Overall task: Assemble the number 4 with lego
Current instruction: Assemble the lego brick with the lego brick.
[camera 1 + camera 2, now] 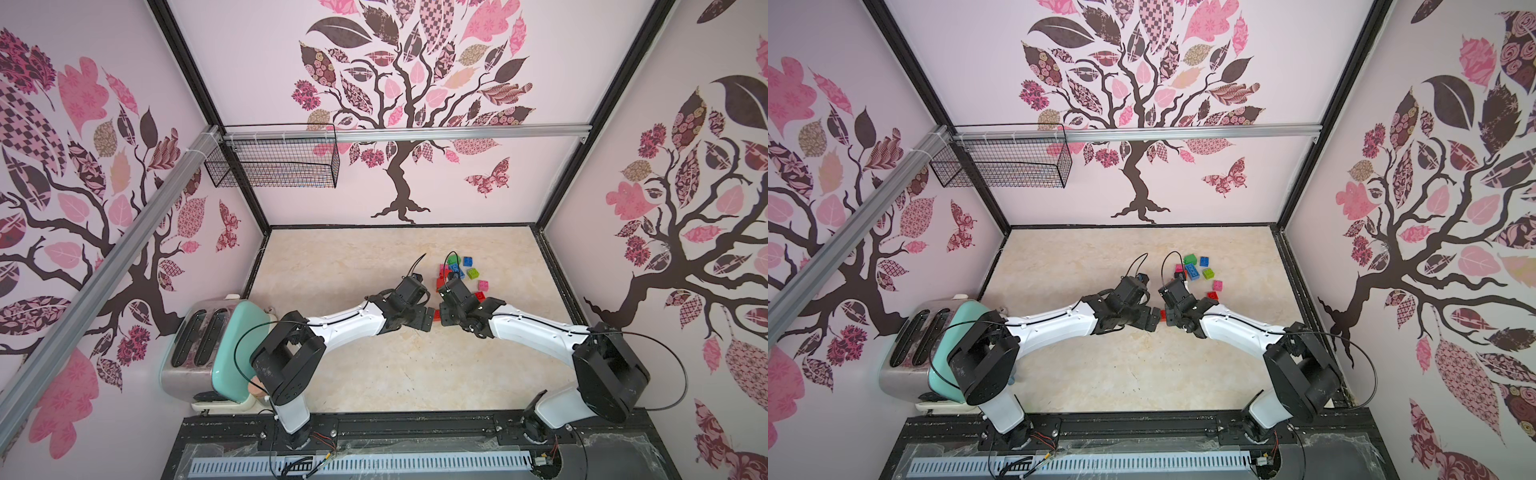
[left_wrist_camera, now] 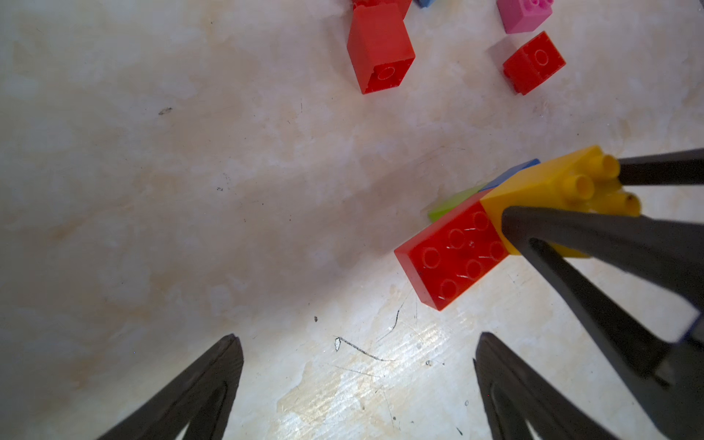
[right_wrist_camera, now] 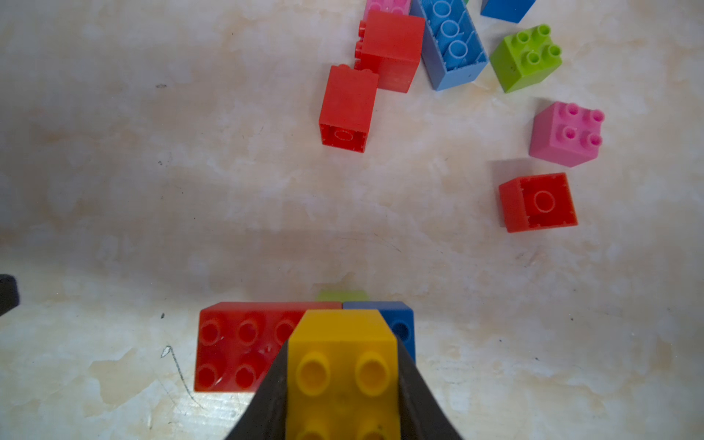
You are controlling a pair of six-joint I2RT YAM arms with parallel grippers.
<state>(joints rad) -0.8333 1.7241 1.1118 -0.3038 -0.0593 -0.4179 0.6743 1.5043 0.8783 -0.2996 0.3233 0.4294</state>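
Pale marbled table (image 1: 374, 374) underneath everything; at its left edge a mint-and-steel toaster (image 1: 208, 345), above that on the back wall a wire basket (image 1: 274, 162). Mid-table, both arms bent inward, wrists almost meeting. Left jaws spread wide and empty over bare table, with the lego (image 2: 453, 251) ahead of them and off to one side, not between them. Right jaws narrowed onto a yellow brick (image 3: 343, 335), one finger against each flank, studs up toward that wrist. Under it a long red brick (image 3: 236, 350) up off the table, studs up, long axis from arm to arm and crosswise to the right jaws. Against its end a blue brick (image 3: 400, 324); behind both, a lime sliver (image 3: 343, 295). Seating of yellow on red: cannot tell. Farther back, well apart, loose pieces: long blue brick (image 3: 449, 42) hollow side up, two red bricks (image 3: 346, 106) on their sides, lime square brick (image 3: 527, 57) and pink brick (image 3: 567, 133) studs up, upturned red brick (image 3: 539, 202).
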